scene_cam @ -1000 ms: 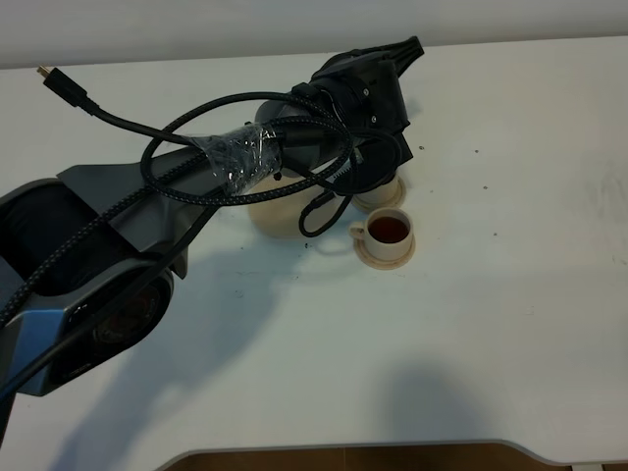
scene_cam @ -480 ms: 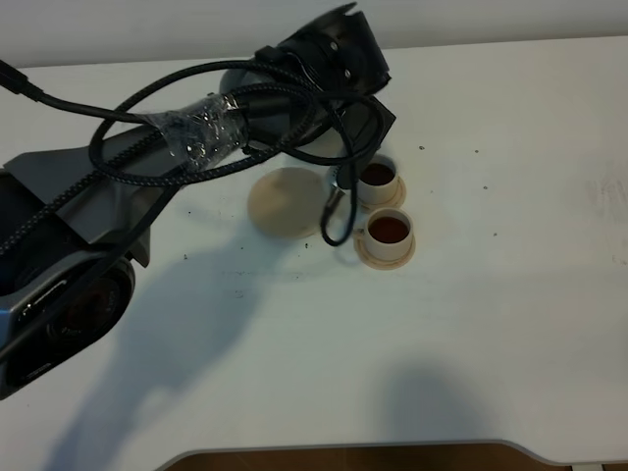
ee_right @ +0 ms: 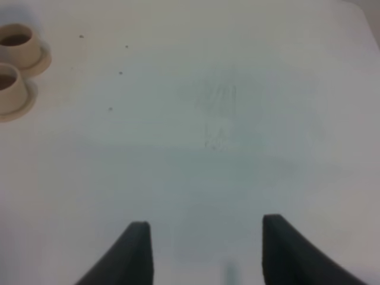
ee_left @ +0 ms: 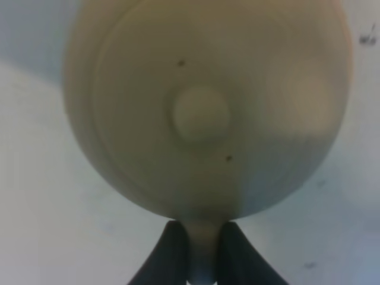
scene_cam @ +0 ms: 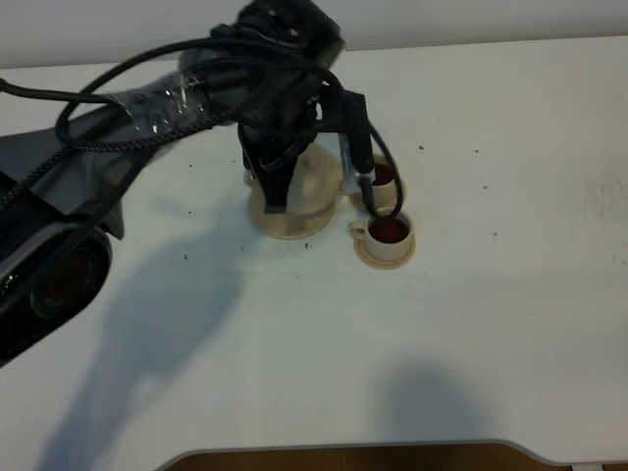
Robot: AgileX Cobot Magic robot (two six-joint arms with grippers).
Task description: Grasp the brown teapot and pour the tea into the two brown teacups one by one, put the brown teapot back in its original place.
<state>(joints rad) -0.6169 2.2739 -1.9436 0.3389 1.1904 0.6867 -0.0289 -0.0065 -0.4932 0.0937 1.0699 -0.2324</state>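
Note:
The brown teapot (scene_cam: 316, 182) is upright over the large round saucer (scene_cam: 294, 232), its original place. I cannot tell whether it rests on the saucer. My left gripper (scene_cam: 275, 196) is shut on the teapot's loop handle (ee_left: 200, 252). In the left wrist view the domed lid and its knob (ee_left: 200, 113) fill the picture. The two brown teacups stand on small saucers just right of the teapot. The far cup (scene_cam: 381, 179) is partly behind a cable and the near cup (scene_cam: 390, 233) is in plain sight. Both hold dark tea (scene_cam: 390, 230). My right gripper (ee_right: 205, 249) is open over bare table, far from the cups (ee_right: 16, 41).
The left arm's thick black cables (scene_cam: 358, 157) loop down beside the far cup. The white table (scene_cam: 491, 324) stretches to the right and front, with a few dark specks. The front edge (scene_cam: 353, 449) runs along the bottom.
The left arm has swung from beside the cups back and left, bringing the teapot over the large saucer, which lay bare half a second ago. The cups have not moved.

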